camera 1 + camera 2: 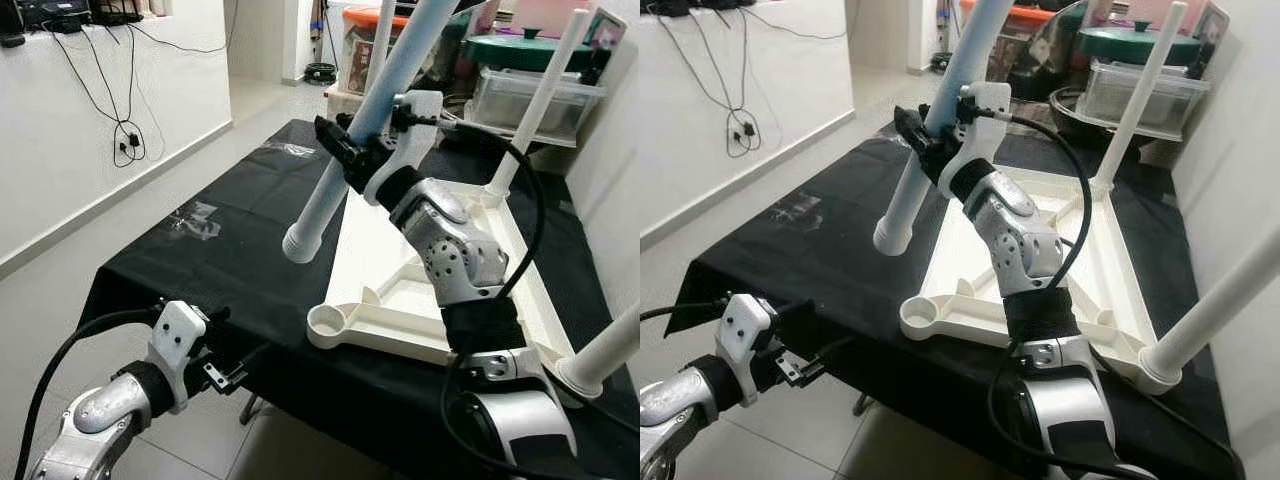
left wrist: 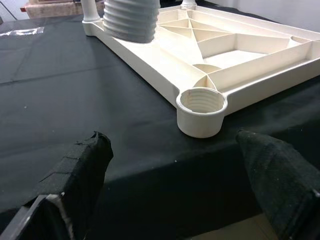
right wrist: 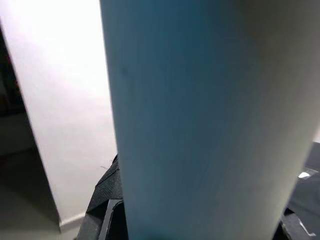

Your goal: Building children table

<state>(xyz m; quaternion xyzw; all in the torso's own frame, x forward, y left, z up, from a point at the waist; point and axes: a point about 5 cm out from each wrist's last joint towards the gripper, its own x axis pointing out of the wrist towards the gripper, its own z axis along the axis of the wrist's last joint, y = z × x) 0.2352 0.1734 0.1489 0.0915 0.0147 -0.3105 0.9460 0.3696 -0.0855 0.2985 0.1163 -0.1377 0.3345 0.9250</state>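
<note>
Nearest, the left gripper hangs low at the near edge of the black cloth, fingers spread and holding nothing; its wrist view looks straight at the empty socket in the near-left corner of the upturned tabletop. The threads inside that socket show plainly.

Above the tabletop's left side, the right gripper is clamped around the loose leg, which slants with its threaded end low and to the left, hanging over the cloth just left of the tabletop and short of the socket. Farther right, two legs already stand in their corners, one near and one far.

The step in hand looks like seating this leg. To do it well, bring the leg upright first, centre the threaded end over the socket, then lower it squarely before turning; a tilted start would likely cross the threads. The left gripper could steady the tabletop's corner so that it does not slide on the cloth.
</note>
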